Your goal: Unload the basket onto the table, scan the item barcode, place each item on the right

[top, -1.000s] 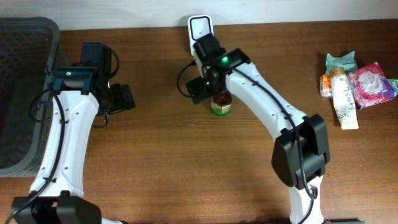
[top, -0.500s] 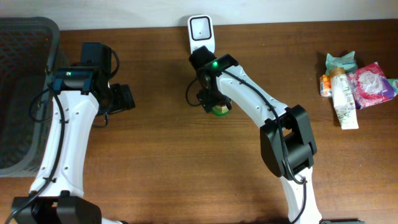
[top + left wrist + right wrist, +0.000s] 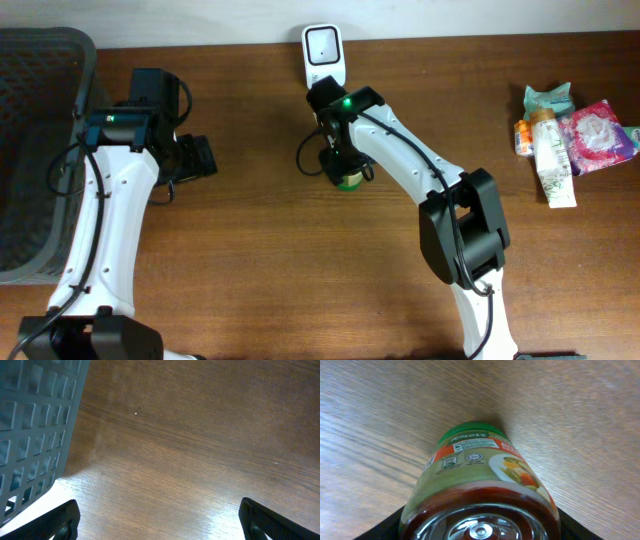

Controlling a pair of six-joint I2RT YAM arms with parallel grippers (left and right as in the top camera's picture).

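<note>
jar [image 3: 349, 180] on desk [image 3: 250, 260] near scanner [image 3: 323, 47]. right gripper [image 3: 480, 527] straddles it; clamped or not, cannot tell. seat your grip squarely, then turn barcode toward scanner. left gripper [image 3: 160, 522] apart, empty.

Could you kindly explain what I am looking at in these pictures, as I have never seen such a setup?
These are two white robot arms at a wooden table. One picture looks down from above; the other two come from small cameras, one on each wrist. On the table are a grey basket, a white barcode scanner and a pile of packets. The left claw hangs open and empty near the basket. The right claw straddles a green-lidded jar near the scanner; whether it grips the jar yet I cannot tell.
</note>
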